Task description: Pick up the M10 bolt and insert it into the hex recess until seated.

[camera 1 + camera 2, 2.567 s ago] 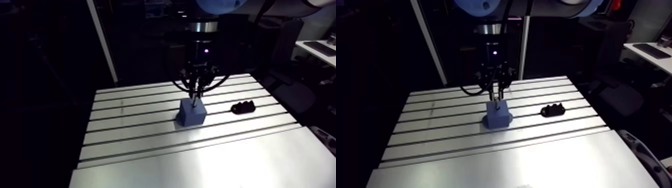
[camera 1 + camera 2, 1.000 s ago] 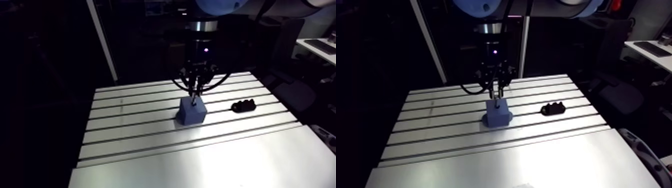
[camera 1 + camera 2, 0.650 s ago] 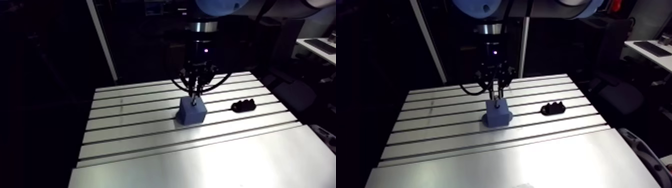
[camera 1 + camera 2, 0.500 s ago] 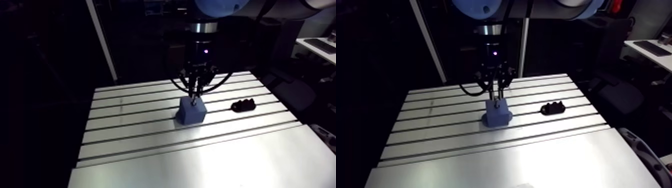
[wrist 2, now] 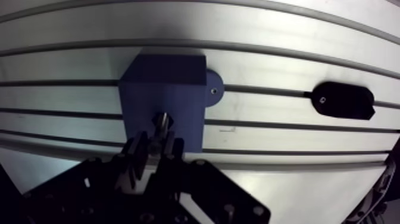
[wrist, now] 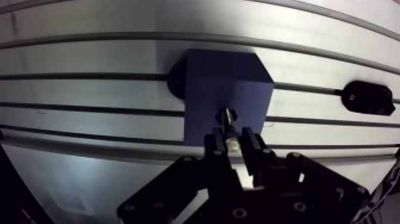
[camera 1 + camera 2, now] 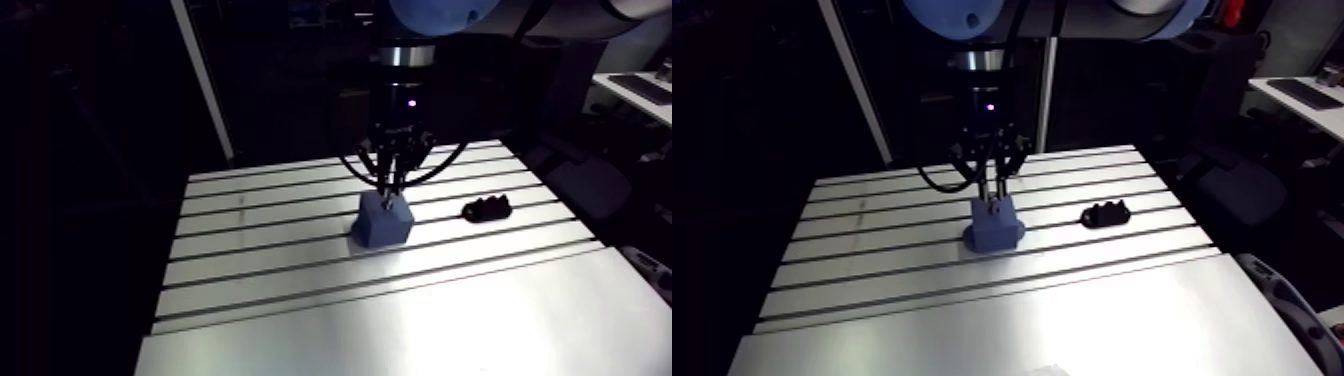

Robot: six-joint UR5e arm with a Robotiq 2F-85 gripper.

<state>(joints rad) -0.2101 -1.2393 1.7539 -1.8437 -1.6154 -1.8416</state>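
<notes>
A blue block (image 6: 229, 83) stands on the slotted table (image 7: 300, 300), with a round foot at each of two opposite sides. In the wrist view my gripper (image 6: 233, 143) is right above the block's top face. Its fingers are shut on the M10 bolt (image 6: 228, 117), a short metal piece held upright. The bolt's lower end meets the top face at a small dark spot. How deep it sits there is hidden. The arm view shows the gripper (image 7: 390, 190) coming straight down onto the block (image 7: 383, 222).
A black oval fixture (image 6: 368, 98) lies on the table beside the block, to its right in the arm view (image 7: 486, 210). Parallel slots run across the table's far half, and the near half is a smooth plate (image 7: 1052, 320).
The view has shifted slightly. The gripper stays over the block with the bolt held, and nothing on the table has moved.
</notes>
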